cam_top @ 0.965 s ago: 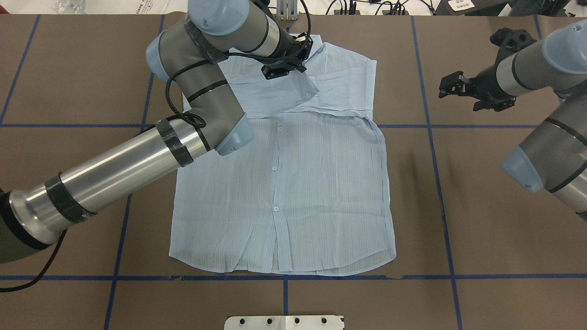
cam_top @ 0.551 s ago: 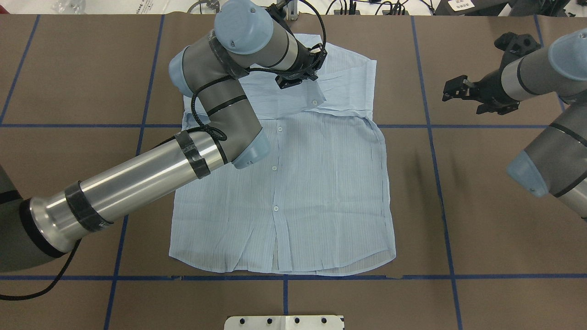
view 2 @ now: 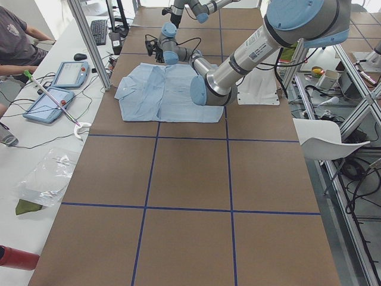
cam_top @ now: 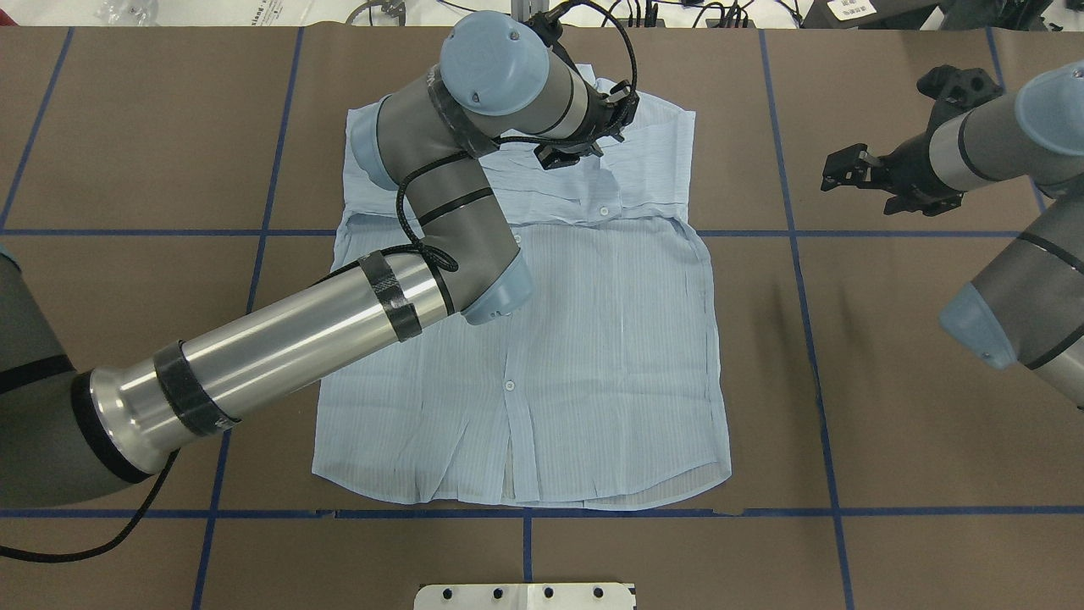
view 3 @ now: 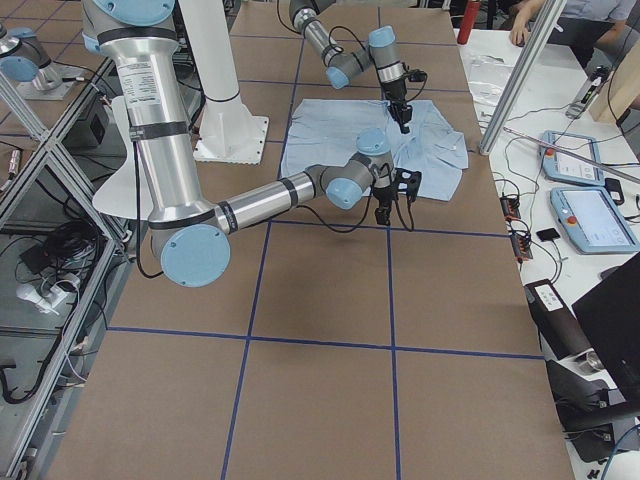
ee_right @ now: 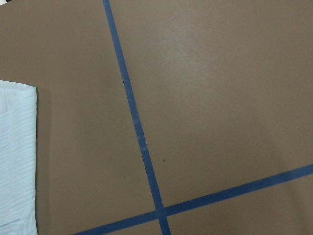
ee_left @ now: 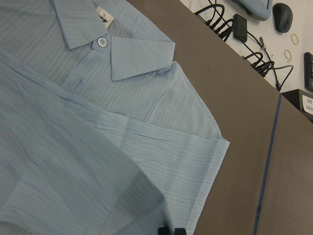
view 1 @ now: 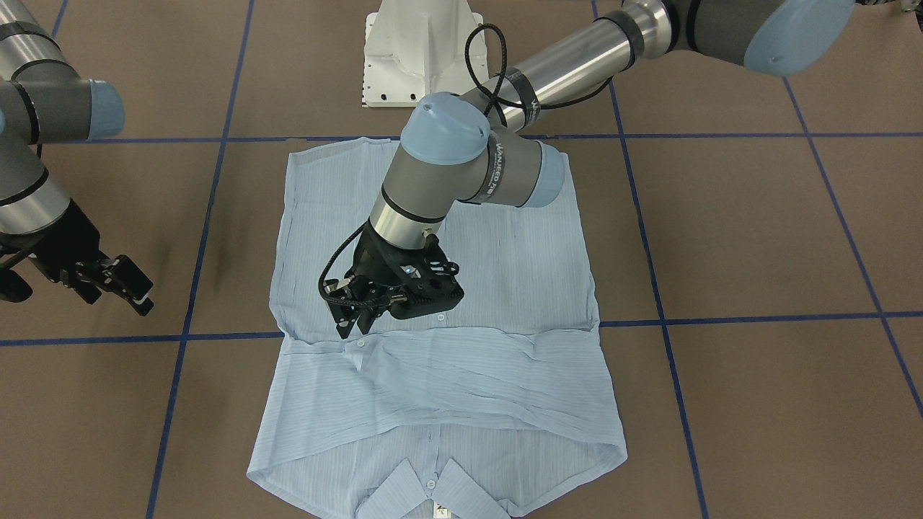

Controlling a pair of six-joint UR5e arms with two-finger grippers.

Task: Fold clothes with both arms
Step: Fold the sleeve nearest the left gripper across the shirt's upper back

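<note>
The pale blue striped shirt (cam_top: 593, 356) lies flat, buttons up, collar at the table's far edge; it also shows in the front view (view 1: 447, 389). My left gripper (cam_top: 569, 155) is over the chest just below the collar, shut on the end of the sleeve (view 1: 404, 367), which is drawn across the chest in a wrinkled band. In the front view its fingertips (view 1: 350, 328) point down at the cuff. The left wrist view shows the collar (ee_left: 122, 54) and lifted sleeve fabric. My right gripper (cam_top: 838, 172) is open and empty above bare table, right of the shirt.
The brown table cover carries a grid of blue tape lines (cam_top: 796, 254). The white pedestal base (view 1: 418, 58) stands at the near edge. Tablets (view 2: 71, 74), cables and a seated person are beyond the far edge. The right wrist view shows the shirt's edge (ee_right: 14, 147).
My left gripper has moved to the right across the shirt's chest, pulling the sleeve with it, and the elbow followed. My right gripper drifted slightly right.
</note>
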